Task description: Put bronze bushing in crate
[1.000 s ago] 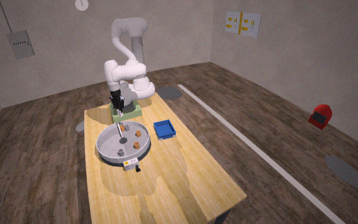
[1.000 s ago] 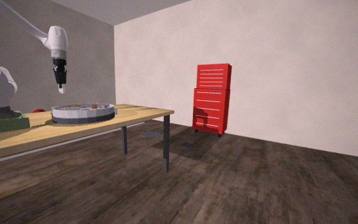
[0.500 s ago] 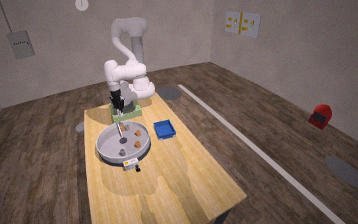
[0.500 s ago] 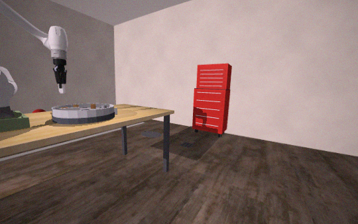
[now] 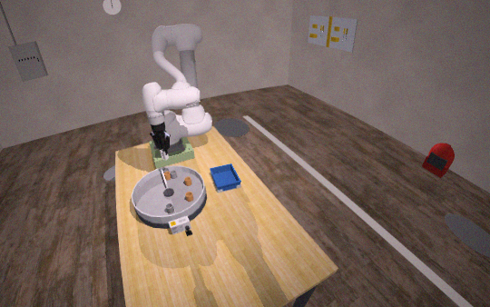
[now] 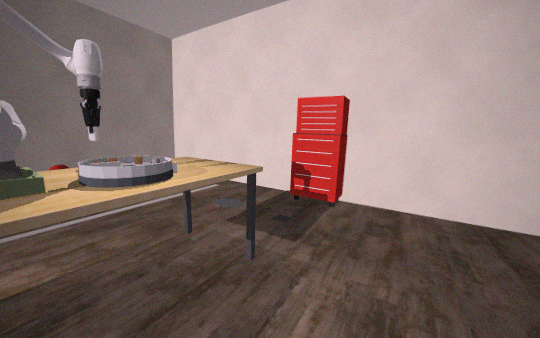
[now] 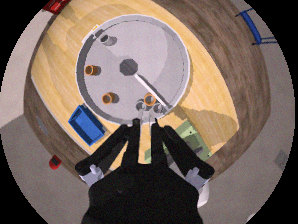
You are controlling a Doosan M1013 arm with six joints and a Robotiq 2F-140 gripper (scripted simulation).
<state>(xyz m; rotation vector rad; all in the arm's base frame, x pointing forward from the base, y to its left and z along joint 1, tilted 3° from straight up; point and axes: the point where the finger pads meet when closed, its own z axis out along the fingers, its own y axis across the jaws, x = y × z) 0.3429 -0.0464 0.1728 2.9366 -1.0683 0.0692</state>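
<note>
The grey round turning table (image 5: 136,200) (image 6: 125,170) (image 7: 177,50) stands on the wooden table. It carries three bronze bushings (image 5: 167,175) (image 5: 188,182) (image 5: 189,196) and two grey bushings (image 5: 173,173) (image 5: 170,208). In the wrist view the bronze ones (image 7: 150,102) (image 7: 108,98) (image 7: 91,70) show as orange rings. The blue crate (image 5: 225,185) (image 7: 87,124) lies empty to the right of the turning table. My gripper (image 5: 164,155) (image 6: 92,134) (image 7: 146,114) is partly open and empty. It hangs well above the back rim of the turning table, over the nearest bronze and grey pair.
The arm's green base block (image 5: 177,156) stands just behind the turning table. A small control box (image 5: 178,224) sits at the turning table's front edge. A red tool chest (image 6: 320,150) stands by the far wall, away from the wooden table (image 5: 236,254).
</note>
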